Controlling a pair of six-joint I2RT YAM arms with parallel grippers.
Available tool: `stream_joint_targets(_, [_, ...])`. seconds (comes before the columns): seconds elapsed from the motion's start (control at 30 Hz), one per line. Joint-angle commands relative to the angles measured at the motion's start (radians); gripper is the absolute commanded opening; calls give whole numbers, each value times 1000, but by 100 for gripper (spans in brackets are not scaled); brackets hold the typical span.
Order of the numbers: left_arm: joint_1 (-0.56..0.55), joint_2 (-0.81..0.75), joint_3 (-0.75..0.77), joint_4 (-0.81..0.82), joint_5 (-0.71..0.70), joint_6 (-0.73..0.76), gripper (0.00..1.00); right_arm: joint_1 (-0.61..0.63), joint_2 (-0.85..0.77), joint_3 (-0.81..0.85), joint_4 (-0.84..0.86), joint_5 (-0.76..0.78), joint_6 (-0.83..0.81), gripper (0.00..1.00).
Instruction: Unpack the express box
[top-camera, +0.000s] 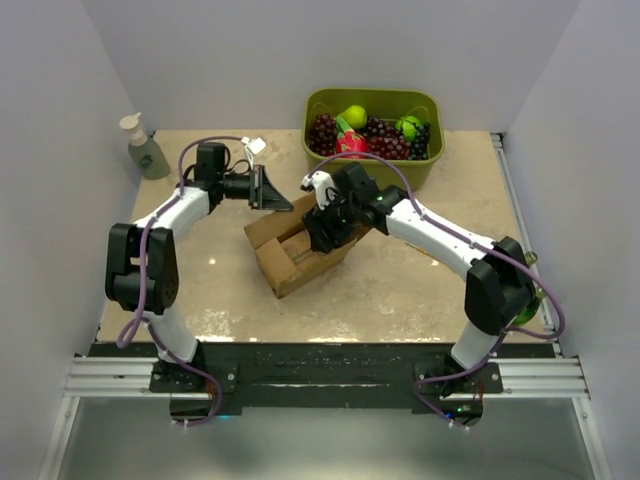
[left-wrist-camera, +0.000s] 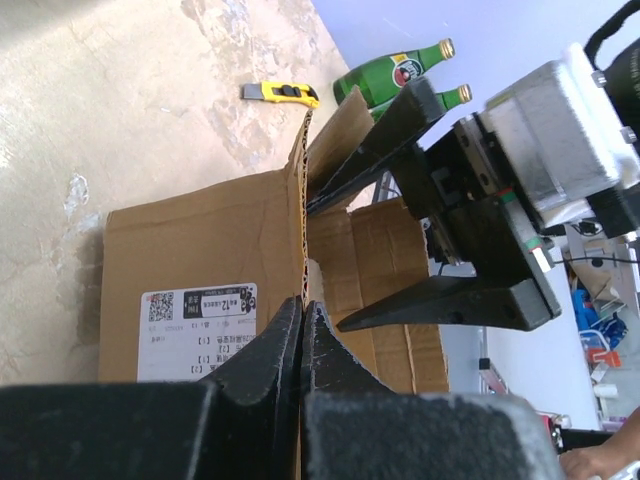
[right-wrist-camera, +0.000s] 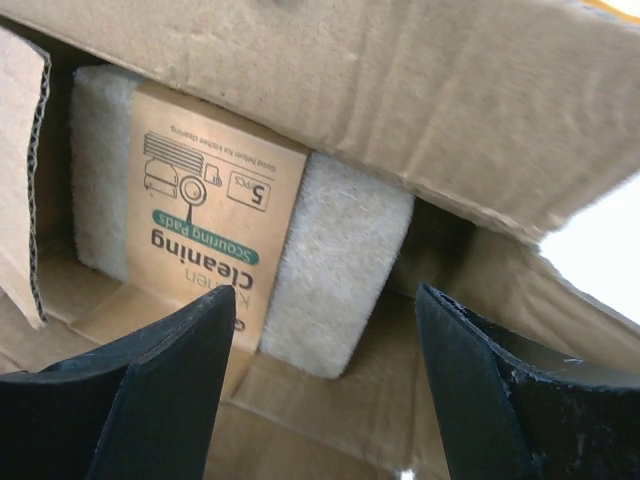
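Sitting at the tabletop's centre, express box (top-camera: 290, 265) with flaps open, left gripper (top-camera: 275, 191) pinched shut on one flap's edge, right gripper (top-camera: 326, 232) inside, jaws spread above a scouring-pad pack (right-wrist-camera: 215, 225) — green fruit bin (top-camera: 372, 93) at the far edge.

This is a robot test cell in a lab. White panels (top-camera: 60, 120) wall in a small table (top-camera: 400, 290) on three sides. Two arms, left (top-camera: 175, 212) and right (top-camera: 440, 235), are bolted to an aluminium rail (top-camera: 330, 378) at the table's near edge.

The things on the table look like staged props. A soap bottle (top-camera: 143, 147) stands left of the left claw (left-wrist-camera: 302, 312), and a green bin (top-camera: 318, 100) of bright fruit (top-camera: 380, 135) sits behind the right claw (left-wrist-camera: 327, 266). Past the left claw's tips lie a yellow knife (left-wrist-camera: 280, 93) and two green bottles (left-wrist-camera: 395, 72).

Beyond the right claw, off the table, there is blurred clutter (left-wrist-camera: 598, 330) and a person's hand (left-wrist-camera: 598, 464).
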Motion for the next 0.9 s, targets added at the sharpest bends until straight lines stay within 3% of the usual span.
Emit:
stream_joint_targets(0.0, [-13,-43,-21,24,75,-27,0,-10,42,-5,34,-60,45,76])
stream_joint_targets(0.2, [-19,-29,-20,67,97,-60,0,-26,96,-7,54,-78,71,70])
stream_joint_targets(0.3, [-19,-23,-17,70,98,-61,0,-49,117,-4,63,-115,73,47])
stream_joint_targets(0.33, [-19,-22,-17,70,97,-61,0,-61,119,-4,72,-127,73,33])
stream_joint_targets(0.43, [-19,-18,-15,71,89,-60,0,-69,119,7,65,-147,33,3])
stream_joint_targets(0.47, [-19,-17,-14,70,85,-60,0,-69,113,14,60,-142,26,0])
stream_joint_targets(0.87, [-14,15,39,-61,-7,46,0,-67,-134,185,-135,-143,-143,0])
